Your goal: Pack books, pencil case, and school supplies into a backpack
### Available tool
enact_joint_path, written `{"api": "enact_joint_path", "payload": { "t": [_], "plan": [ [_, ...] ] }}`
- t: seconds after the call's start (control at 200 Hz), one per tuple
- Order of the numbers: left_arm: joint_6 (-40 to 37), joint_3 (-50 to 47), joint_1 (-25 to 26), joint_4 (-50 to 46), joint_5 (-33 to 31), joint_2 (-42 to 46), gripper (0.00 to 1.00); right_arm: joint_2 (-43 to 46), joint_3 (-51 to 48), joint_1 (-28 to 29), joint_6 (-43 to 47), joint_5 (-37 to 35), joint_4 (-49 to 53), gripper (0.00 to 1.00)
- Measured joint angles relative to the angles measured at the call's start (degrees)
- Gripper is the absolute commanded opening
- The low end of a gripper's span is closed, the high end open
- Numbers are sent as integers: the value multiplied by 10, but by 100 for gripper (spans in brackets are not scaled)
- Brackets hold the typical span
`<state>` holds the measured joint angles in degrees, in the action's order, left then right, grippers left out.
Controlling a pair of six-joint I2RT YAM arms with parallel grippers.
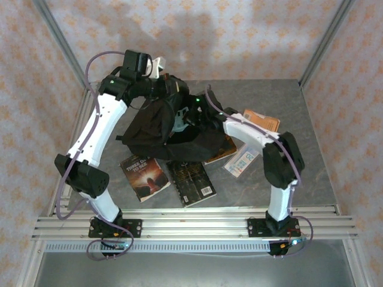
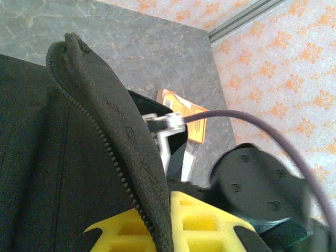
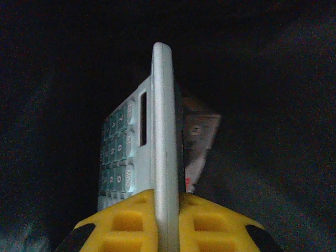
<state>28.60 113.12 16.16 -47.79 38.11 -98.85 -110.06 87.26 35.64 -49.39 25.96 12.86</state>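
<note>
Holding open the large soft black fabric backpack, slumped mid-way across the grey table, falls to the left gripper; its yellow fingers are pinched shut on the zippered rim, which it should lift high and taut. The right gripper, deep in the dark interior, is clamped almost closed on the bottom edge of the flat teal calculator with pale keys, held upright; I would lay it against an inner wall before letting go, leaving room for the dark paperback with the reddish glow.
</note>
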Motion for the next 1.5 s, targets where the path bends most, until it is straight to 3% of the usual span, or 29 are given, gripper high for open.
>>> {"api": "enact_joint_path", "payload": {
  "t": [0.155,0.26,0.295,0.37,0.46,0.676,0.841,1.201,1.501],
  "plan": [
    [0,33,0,-6,0,-27,0,-90,79,23,-43,13,-42,3],
    [0,44,0,-10,0,-35,0,-136,114,34,-76,16,-66,51],
    [0,45,0,-11,0,-37,0,-148,121,36,-86,17,-77,63],
    [0,45,-1,-15,-1,-38,0,-170,135,37,-98,26,-105,78],
    [-2,45,-5,-16,-1,-39,0,-177,135,36,-99,31,-123,88],
    [-11,28,-18,-14,-38,-30,0,-174,135,28,-44,38,-112,90],
    [-12,-34,-40,-4,-97,-3,0,-133,122,20,22,15,-37,89],
    [3,-89,-88,24,-157,13,0,60,64,13,141,-119,65,85],
    [6,-145,-92,66,-170,15,0,209,-60,-1,165,-229,106,79]
  ]
}}
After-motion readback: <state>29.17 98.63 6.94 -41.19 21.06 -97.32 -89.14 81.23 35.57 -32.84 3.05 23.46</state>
